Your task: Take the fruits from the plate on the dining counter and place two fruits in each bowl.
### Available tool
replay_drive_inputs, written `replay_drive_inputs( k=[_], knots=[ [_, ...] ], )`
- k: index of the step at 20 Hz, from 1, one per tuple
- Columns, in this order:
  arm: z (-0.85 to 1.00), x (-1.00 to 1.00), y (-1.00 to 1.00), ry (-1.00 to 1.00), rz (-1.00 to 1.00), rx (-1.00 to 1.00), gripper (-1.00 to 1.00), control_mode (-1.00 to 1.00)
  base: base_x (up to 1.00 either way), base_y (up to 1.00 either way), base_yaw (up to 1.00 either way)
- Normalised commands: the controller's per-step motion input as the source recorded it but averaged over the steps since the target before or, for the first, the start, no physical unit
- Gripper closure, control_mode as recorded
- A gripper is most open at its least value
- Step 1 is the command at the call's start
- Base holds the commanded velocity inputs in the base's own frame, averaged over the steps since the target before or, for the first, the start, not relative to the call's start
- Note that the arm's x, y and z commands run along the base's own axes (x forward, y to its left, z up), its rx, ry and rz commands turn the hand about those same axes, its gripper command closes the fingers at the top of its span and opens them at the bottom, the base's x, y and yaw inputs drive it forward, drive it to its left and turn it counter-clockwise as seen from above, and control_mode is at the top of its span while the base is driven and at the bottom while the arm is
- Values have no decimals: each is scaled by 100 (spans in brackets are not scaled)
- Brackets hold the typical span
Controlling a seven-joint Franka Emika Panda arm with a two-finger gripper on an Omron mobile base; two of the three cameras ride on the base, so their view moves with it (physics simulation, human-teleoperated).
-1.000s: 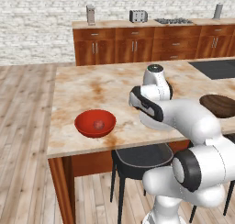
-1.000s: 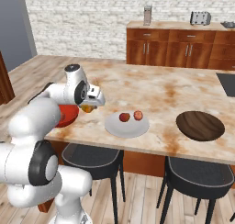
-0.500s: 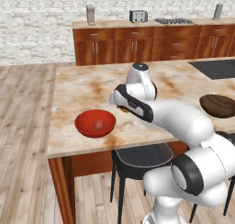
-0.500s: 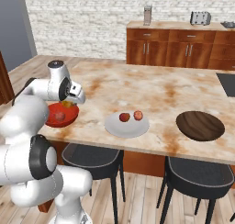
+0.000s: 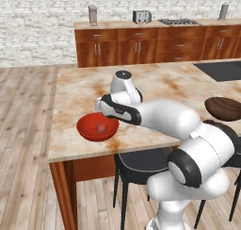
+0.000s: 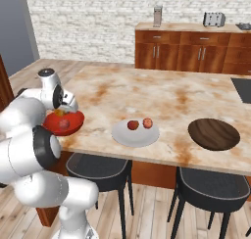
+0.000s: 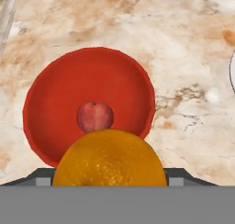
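Hand view: orange fruit [image 7: 109, 159] above red bowl [image 7: 59, 87].

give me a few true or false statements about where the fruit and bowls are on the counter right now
1. The red bowl already has one reddish fruit in it. True.
2. The hand holds an orange fruit above the red bowl. True.
3. The brown bowl holds two fruits. False: it is empty.
4. The plate is empty. False: two reddish fruits lie on it.
5. The plate sits between the two bowls. True.
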Motion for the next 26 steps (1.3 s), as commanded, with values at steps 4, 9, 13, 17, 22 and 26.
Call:
replay_drive_inputs(
  k=[4,9,13,17,22,26],
  knots=[
    [-50,31,29,0,0,-3,100,-100,0,0,0],
    [-53,32,31,0,0,-3,100,-100,0,0,0],
    [-40,30,7,0,0,0,100,-100,0,0,0],
    [-15,13,1,6,0,0,100,-100,0,0,0],
    [0,1,0,8,0,0,-100,-100,0,0,0],
    [0,0,0,1,0,0,-100,-100,0,0,0]
  ],
)
